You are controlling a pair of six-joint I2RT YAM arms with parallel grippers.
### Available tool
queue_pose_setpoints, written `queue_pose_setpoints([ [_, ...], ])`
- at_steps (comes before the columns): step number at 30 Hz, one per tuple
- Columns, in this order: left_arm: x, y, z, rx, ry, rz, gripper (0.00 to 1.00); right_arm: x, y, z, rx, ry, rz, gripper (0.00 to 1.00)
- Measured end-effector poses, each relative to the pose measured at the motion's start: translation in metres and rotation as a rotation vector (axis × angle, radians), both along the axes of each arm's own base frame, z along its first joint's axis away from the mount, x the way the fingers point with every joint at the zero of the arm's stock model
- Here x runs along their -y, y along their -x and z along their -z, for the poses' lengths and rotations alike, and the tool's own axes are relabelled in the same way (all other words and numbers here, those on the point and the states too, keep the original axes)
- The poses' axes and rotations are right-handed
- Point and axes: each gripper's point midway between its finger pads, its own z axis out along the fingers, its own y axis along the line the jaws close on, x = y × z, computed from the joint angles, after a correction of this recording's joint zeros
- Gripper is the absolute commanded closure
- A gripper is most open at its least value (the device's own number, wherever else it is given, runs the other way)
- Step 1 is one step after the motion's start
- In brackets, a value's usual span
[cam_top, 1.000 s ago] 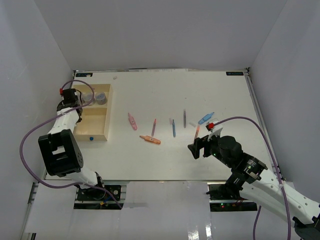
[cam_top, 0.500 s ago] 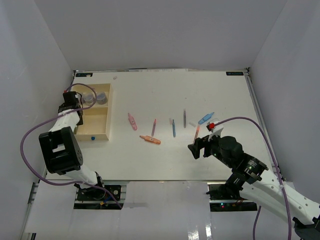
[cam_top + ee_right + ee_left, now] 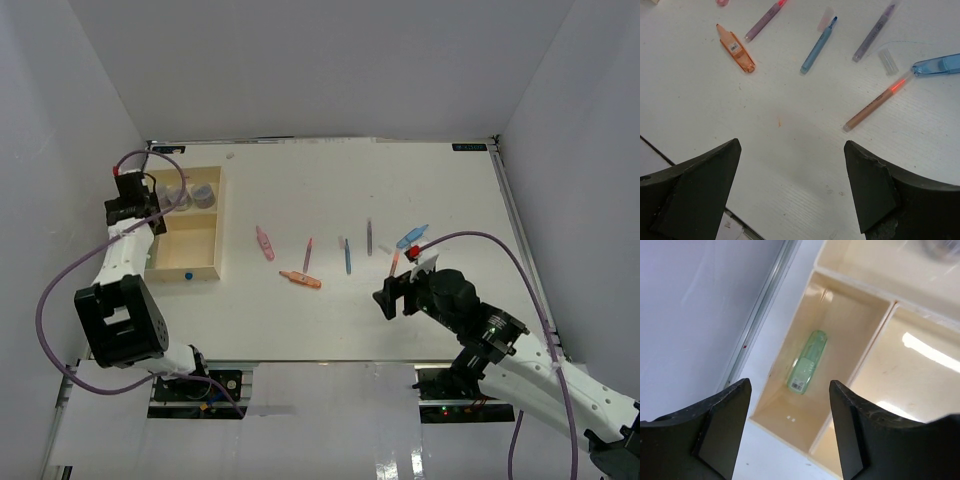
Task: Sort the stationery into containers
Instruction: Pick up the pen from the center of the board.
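Left pincer (image 3: 789,407) was apart and empty, green marker (image 3: 807,361) lay just below it in tray (image 3: 875,335) narrow compartment, right pincer (image 3: 790,165) was apart, orange marker (image 3: 735,47) lay ahead on counter (image 3: 790,130).

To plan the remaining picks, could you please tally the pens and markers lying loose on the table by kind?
Chunky markers: 3 (pink marker, orange marker, blue marker)
Slim pens: 4 (purple pen, blue pen, grey pen, tan pen)
Total: 7

White arms (image 3: 127,252) bear black joints (image 3: 118,318), purple cables (image 3: 480,235).
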Motion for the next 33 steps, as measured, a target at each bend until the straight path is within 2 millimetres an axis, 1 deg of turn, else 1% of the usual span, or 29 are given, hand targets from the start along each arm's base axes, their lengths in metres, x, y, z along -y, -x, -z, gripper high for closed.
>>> queue_pose_setpoints([
  [3, 0.007, -0.004, -0.032, 0.126, 0.032, -0.018, 0.22, -0.005, 0.001, 0.01, -0.024, 0.035, -0.033, 0.08],
  [5, 0.014, -0.007, -0.057, 0.226, 0.063, -0.019, 0.21, -0.01, 0.002, 0.018, -0.047, 0.062, -0.066, 0.07],
  [6, 0.019, -0.008, -0.068, 0.272, 0.081, -0.017, 0.18, -0.013, 0.004, 0.023, -0.062, 0.079, -0.088, 0.06],
  [8, 0.031, -0.007, -0.089, 0.364, 0.129, 0.0, 0.16, -0.021, 0.007, 0.032, -0.104, 0.114, -0.134, 0.05],
  [9, 0.037, -0.007, -0.099, 0.403, 0.151, 0.011, 0.15, -0.026, 0.007, 0.033, -0.119, 0.124, -0.158, 0.05],
  [12, 0.063, -0.003, -0.123, 0.503, 0.221, 0.076, 0.12, -0.047, 0.003, 0.036, -0.157, 0.164, -0.231, 0.04],
  [13, 0.075, -0.001, -0.13, 0.531, 0.246, 0.107, 0.07, -0.054, 0.001, 0.037, -0.164, 0.176, -0.248, 0.04],
  [16, 0.109, 0.01, -0.144, 0.594, 0.31, 0.203, 0.02, -0.078, -0.009, 0.038, -0.161, 0.218, -0.305, 0.03],
  [18, 0.131, 0.017, -0.15, 0.624, 0.355, 0.272, 0.02, -0.093, -0.018, 0.04, -0.155, 0.246, -0.333, 0.01],
  [22, 0.171, 0.034, -0.147, 0.641, 0.448, 0.4, 0.02, -0.118, -0.034, 0.05, -0.138, 0.3, -0.393, 0.0],
  [24, 0.187, 0.041, -0.138, 0.631, 0.497, 0.442, 0.02, -0.128, -0.041, 0.057, -0.134, 0.326, -0.423, 0.0],
  [26, 0.198, 0.047, -0.122, 0.609, 0.551, 0.455, 0.02, -0.135, -0.045, 0.066, -0.132, 0.359, -0.455, 0.05],
  [27, 0.202, 0.05, -0.113, 0.593, 0.573, 0.451, 0.02, -0.138, -0.047, 0.071, -0.132, 0.372, -0.467, 0.05],
  [28, 0.206, 0.052, -0.103, 0.582, 0.597, 0.45, 0.02, -0.141, -0.049, 0.075, -0.132, 0.384, -0.484, 0.08],
  [29, 0.209, 0.056, -0.093, 0.565, 0.621, 0.445, 0.02, -0.144, -0.05, 0.078, -0.132, 0.394, -0.496, 0.09],
  [30, 0.212, 0.059, -0.084, 0.548, 0.64, 0.443, 0.02, -0.146, -0.052, 0.081, -0.131, 0.403, -0.511, 0.1],
  [33, 0.222, 0.065, -0.062, 0.513, 0.696, 0.453, 0.02, -0.153, -0.054, 0.085, -0.123, 0.413, -0.546, 0.18],
])
